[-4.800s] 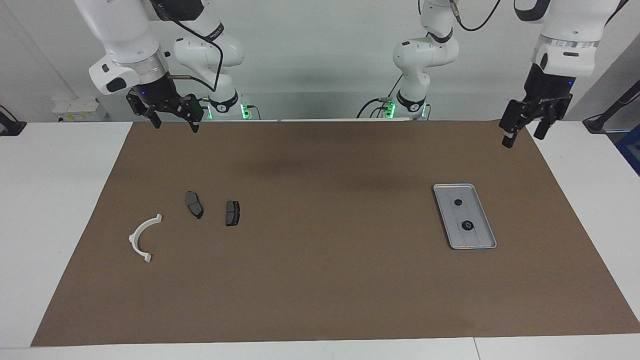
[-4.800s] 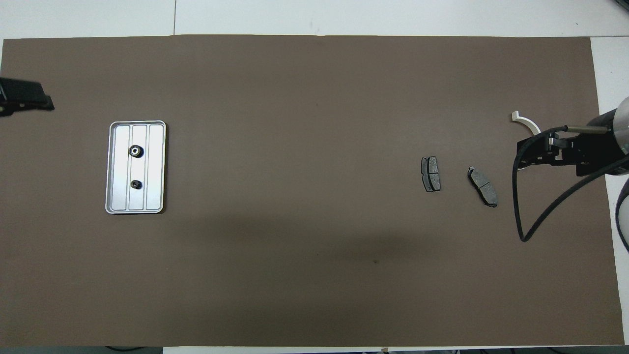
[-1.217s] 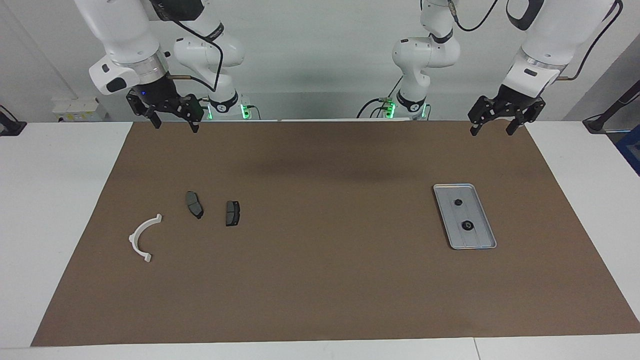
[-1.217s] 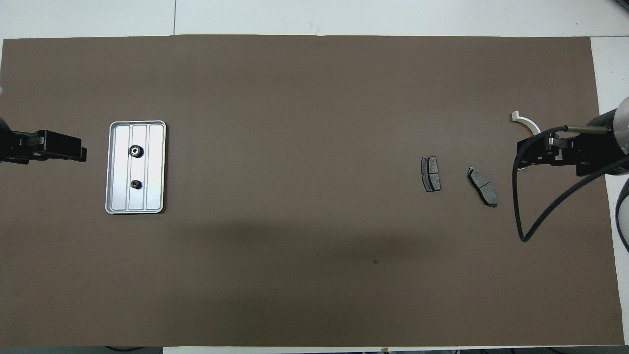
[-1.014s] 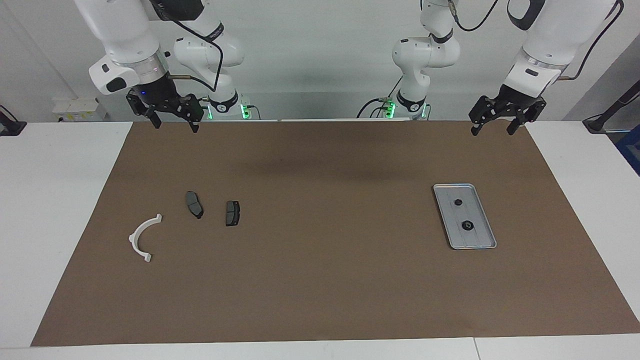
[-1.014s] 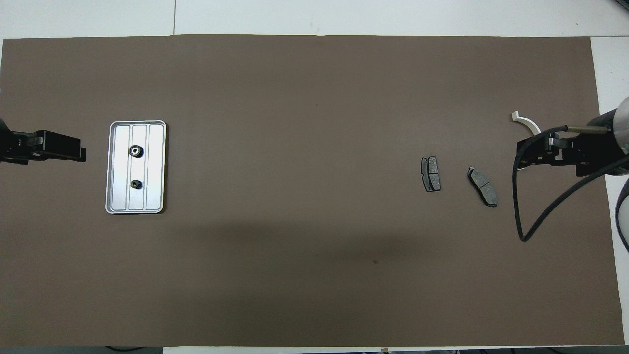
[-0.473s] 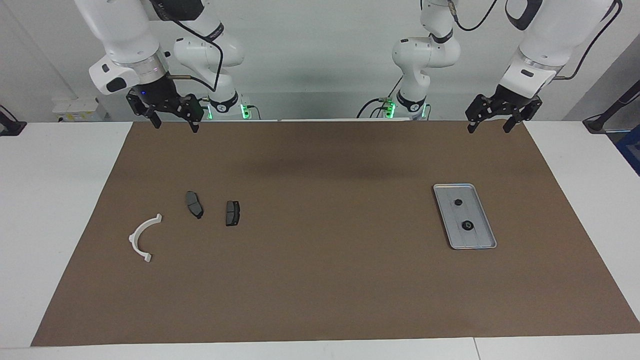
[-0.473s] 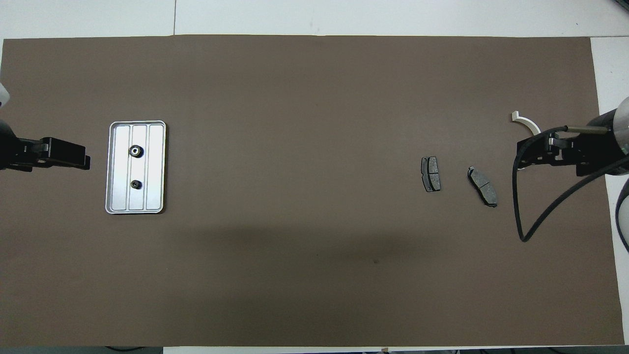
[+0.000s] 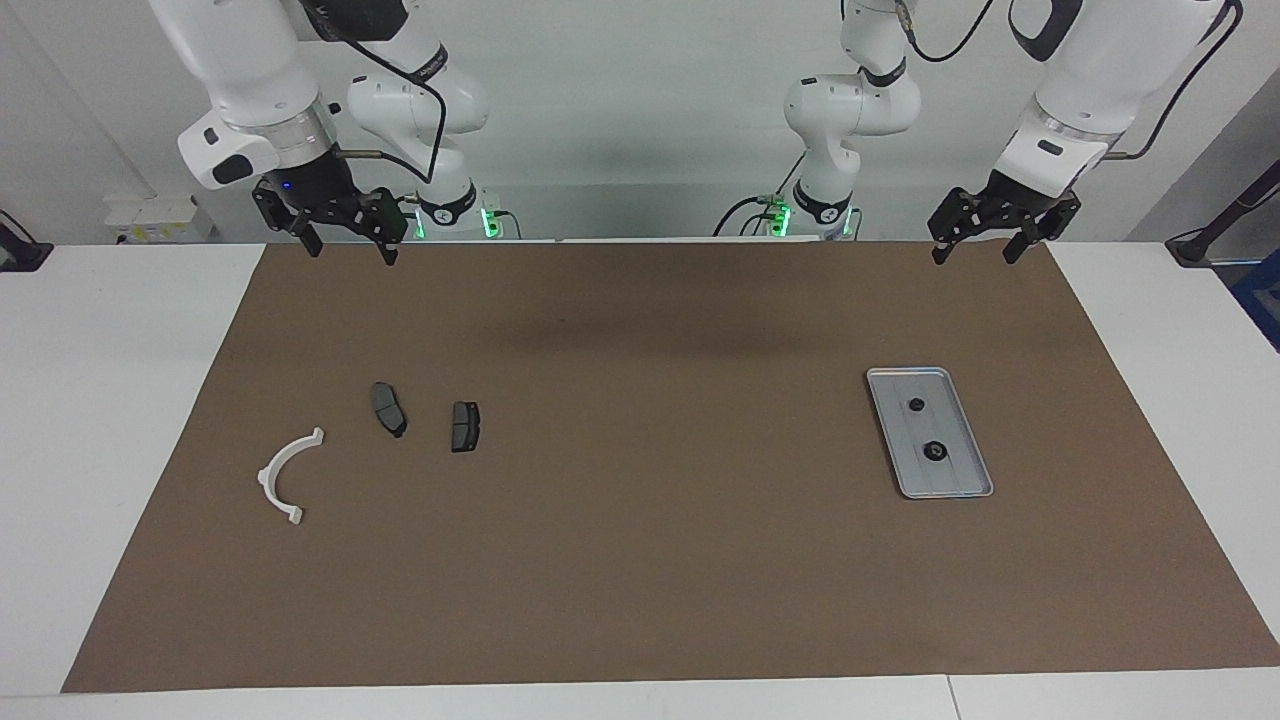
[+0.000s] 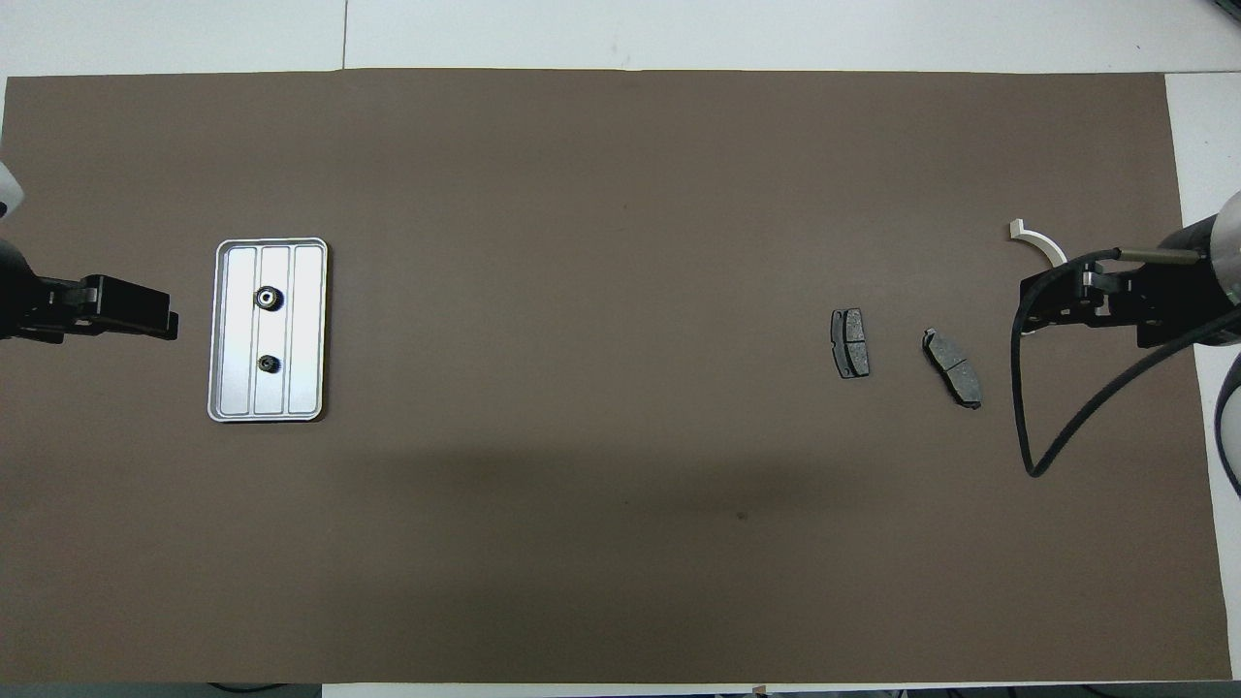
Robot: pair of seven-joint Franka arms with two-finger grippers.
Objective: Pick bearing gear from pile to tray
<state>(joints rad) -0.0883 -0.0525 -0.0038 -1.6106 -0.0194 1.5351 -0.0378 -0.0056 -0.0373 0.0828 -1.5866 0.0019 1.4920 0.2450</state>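
Note:
The silver tray (image 9: 962, 472) (image 10: 305, 330) lies on the brown mat toward the left arm's end. Two small black bearing gears (image 9: 915, 404) (image 9: 935, 451) (image 10: 267, 299) (image 10: 269, 364) rest in it. The pile, toward the right arm's end, shows a white half-ring bracket (image 9: 283, 476) (image 10: 1035, 239) and two dark plates (image 9: 388, 408) (image 9: 465, 426) (image 10: 849, 342) (image 10: 952, 366). My left gripper (image 9: 974, 254) (image 10: 167, 325) hangs open and empty, high over the mat's end beside the tray. My right gripper (image 9: 351, 250) (image 10: 1028, 310) waits open and empty, high above the mat near the pile.
The brown mat (image 9: 650, 560) covers most of the white table (image 9: 110, 400). A black cable (image 10: 1042, 456) loops down from the right arm over the mat's end. Both arm bases stand along the table's edge by the robots.
The left gripper has drifted slightly sideways and back toward the robots' edge of the mat, staying open. The right arm, the tray, the gears and the pile have not moved.

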